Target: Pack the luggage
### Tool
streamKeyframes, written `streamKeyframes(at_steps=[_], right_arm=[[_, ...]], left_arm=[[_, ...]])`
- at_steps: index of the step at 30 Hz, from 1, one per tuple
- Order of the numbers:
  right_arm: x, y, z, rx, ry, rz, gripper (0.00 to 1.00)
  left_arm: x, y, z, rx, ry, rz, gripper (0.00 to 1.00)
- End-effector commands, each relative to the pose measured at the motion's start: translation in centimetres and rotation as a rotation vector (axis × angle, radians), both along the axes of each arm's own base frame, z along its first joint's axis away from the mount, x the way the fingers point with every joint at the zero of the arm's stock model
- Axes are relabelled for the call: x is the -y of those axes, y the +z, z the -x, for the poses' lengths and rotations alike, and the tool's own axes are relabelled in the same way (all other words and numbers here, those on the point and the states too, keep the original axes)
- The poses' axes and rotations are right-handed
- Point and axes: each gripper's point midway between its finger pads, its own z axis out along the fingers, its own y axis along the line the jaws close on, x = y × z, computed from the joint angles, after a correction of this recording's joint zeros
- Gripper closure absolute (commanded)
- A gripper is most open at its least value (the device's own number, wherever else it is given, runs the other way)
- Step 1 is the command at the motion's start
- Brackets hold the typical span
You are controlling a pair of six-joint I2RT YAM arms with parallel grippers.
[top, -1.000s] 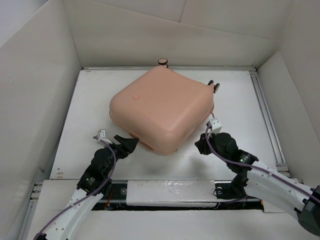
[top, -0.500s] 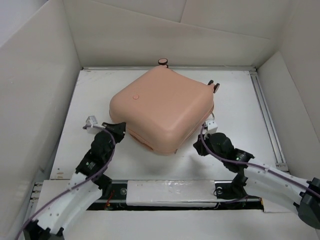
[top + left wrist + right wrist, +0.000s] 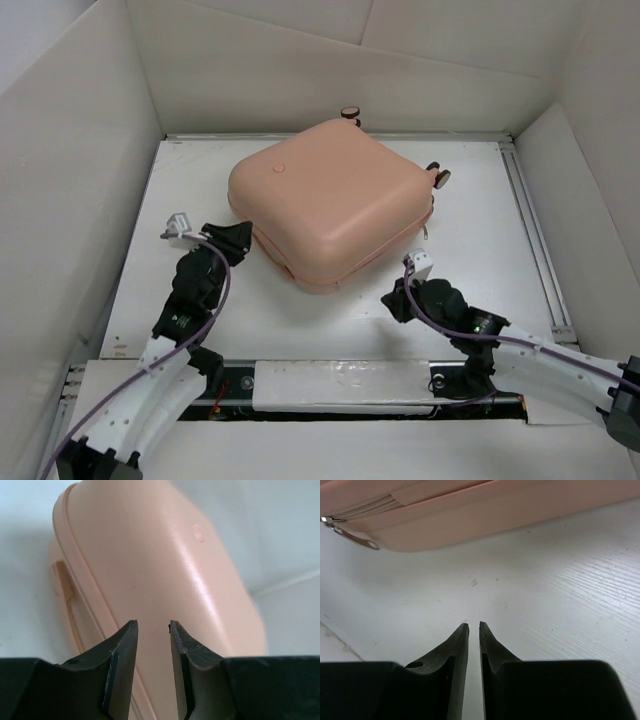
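The salmon-pink luggage (image 3: 330, 205) lies closed and flat on the white table, turned at an angle, with two wheels (image 3: 441, 178) at its far right. My left gripper (image 3: 238, 238) is at its near-left corner with its jaws slightly apart and nothing between them. In the left wrist view the shell (image 3: 165, 565) fills the frame just beyond the gripper (image 3: 152, 625). My right gripper (image 3: 393, 300) is shut and empty, low over the table, short of the luggage's near edge (image 3: 470, 510). A metal zipper pull (image 3: 350, 536) hangs there.
White walls (image 3: 80, 200) enclose the table on the left, back and right. A metal rail (image 3: 530, 230) runs along the table's right side. A side handle (image 3: 62, 577) shows on the luggage's lower shell.
The luggage has slid and turned away toward the back right. My left gripper has moved forward along its left corner. My right gripper has drawn back toward the near edge.
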Motion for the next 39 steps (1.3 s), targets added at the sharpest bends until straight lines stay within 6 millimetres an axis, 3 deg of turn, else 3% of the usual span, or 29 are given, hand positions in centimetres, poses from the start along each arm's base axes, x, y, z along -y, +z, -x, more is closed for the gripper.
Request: streamKeyframes(at_steps=[1,2,3,4,5,6,7,9,10,12,13,15,18,21,25,29,30,32,34,35,39], right_arm=[[-2.1,2.7,-0.5,0.084,0.039,-0.105,0.86],[-2.5,2.6,0.0,0.088,0.073,-0.099,0.87],[-3.4,3.6,-0.4,0.127,0.099,-0.132,0.95],[-4.2,4.3,-0.3,0.166,0.134,-0.139,0.96],[-5.0,4.4,0.3,0.185,0.175,-0.152,0.96],[-6.0,6.1,0.2,0.248,0.192,-0.212,0.93],[-6.4,5.5,0.3,0.245,0.197,-0.207,0.87],[-7.0,5.8,0.4,0.287,0.205,-0.213,0.73],[-7.5,6.9,-0.1,0.322,0.192,-0.257,0.65],[-7.8,6.7,-0.2,0.347,0.198,-0.247,0.6],[-8.3,7.6,-0.4,0.366,0.195,-0.275,0.58],[-8.9,6.8,-0.9,0.373,0.205,-0.234,0.55],[-10.7,6.6,-1.0,0.384,0.242,-0.242,0.52],[-12.0,6.3,-1.4,0.393,0.252,-0.243,0.48],[-13.4,6.6,-1.9,0.42,0.238,-0.242,0.46],[-13.4,7.2,-1.5,0.444,0.204,-0.228,0.43],[-12.9,7.3,-2.0,0.449,0.164,-0.219,0.43],[-12.0,7.2,-2.4,0.435,0.122,-0.195,0.4],[-11.3,7.1,-2.9,0.437,0.078,-0.177,0.4],[-11.1,7.1,-3.1,0.439,0.063,-0.174,0.4],[-12.0,7.1,-3.9,0.442,0.047,-0.154,0.41]], left_arm=[[-0.5,-2.2,1.5,0.01,-0.013,-0.013,0.69],[-0.2,-2.2,1.6,0.008,-0.026,0.002,0.67],[-0.1,-5.1,2.0,-0.05,-0.036,-0.003,0.67],[0.5,-6.5,2.2,-0.074,-0.064,0.012,0.67],[0.8,-7.9,2.4,-0.095,-0.077,0.025,0.67],[1.2,-9.7,2.5,-0.138,-0.083,0.052,0.67],[1.2,-11.7,2.9,-0.171,-0.091,0.056,0.66],[1.9,-11.7,2.5,-0.155,-0.111,0.076,0.53],[2.3,-11.5,2.3,-0.153,-0.128,0.081,0.48],[2.7,-11.0,1.6,-0.159,-0.139,0.07,0.46],[3.0,-11.7,1.5,-0.196,-0.147,0.061,0.45],[3.2,-10.6,0.5,-0.171,-0.15,0.072,0.45],[3.9,-11.1,0.0,-0.184,-0.179,0.079,0.44],[3.1,-11.9,-0.8,-0.191,-0.171,0.095,0.44],[3.0,-11.5,-1.8,-0.156,-0.198,0.11,0.45],[3.3,-11.2,-0.5,-0.115,-0.236,0.132,0.48],[3.2,-10.3,-0.1,-0.077,-0.238,0.137,0.48],[2.8,-10.6,0.7,-0.07,-0.226,0.146,0.48],[2.6,-10.1,0.8,-0.055,-0.214,0.146,0.4],[2.5,-8.7,0.1,-0.021,-0.21,0.135,0.38],[3.2,-8.3,-0.9,-0.036,-0.232,0.123,0.35]])
